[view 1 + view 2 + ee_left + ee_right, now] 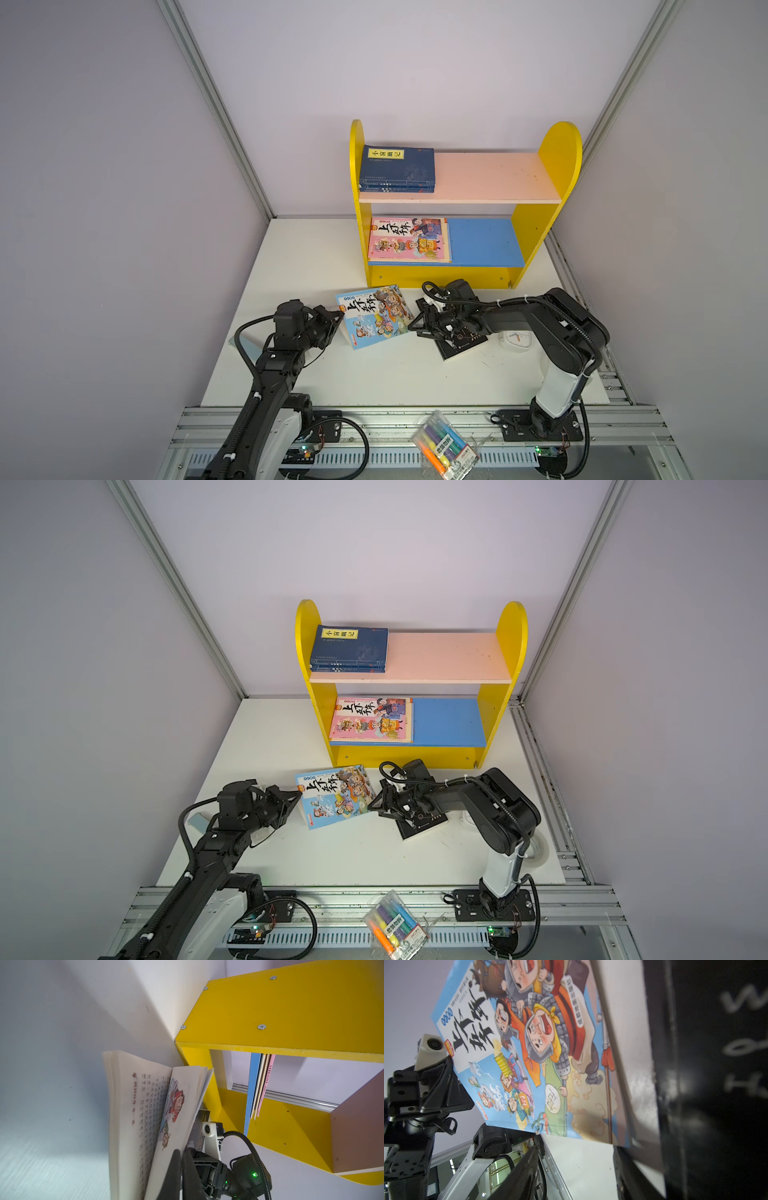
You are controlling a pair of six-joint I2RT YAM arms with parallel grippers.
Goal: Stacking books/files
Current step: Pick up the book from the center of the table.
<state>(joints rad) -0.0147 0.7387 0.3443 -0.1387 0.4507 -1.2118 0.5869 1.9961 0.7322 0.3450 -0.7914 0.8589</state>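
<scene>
Left gripper [340, 314] clamped on a corner of the blue cartoon book [376, 316], right gripper [414, 326] with jaws parted at its opposite edge.
The book is tilted above the desk [374, 374], pages fanning; a black book [465, 348] lies flat under the right arm. Navy books [397, 168] are stacked on the top board of the yellow shelf [561, 158], a pink cartoon book [409, 240] on its lower one.

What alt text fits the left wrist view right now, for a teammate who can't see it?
A thin paperback book hangs fanned open, cream pages showing printed text and a cartoon picture, pinched by the shut left gripper. Behind it stands a yellow wooden shelf unit whose blue shelf board carries thin cream and pink books.
</scene>
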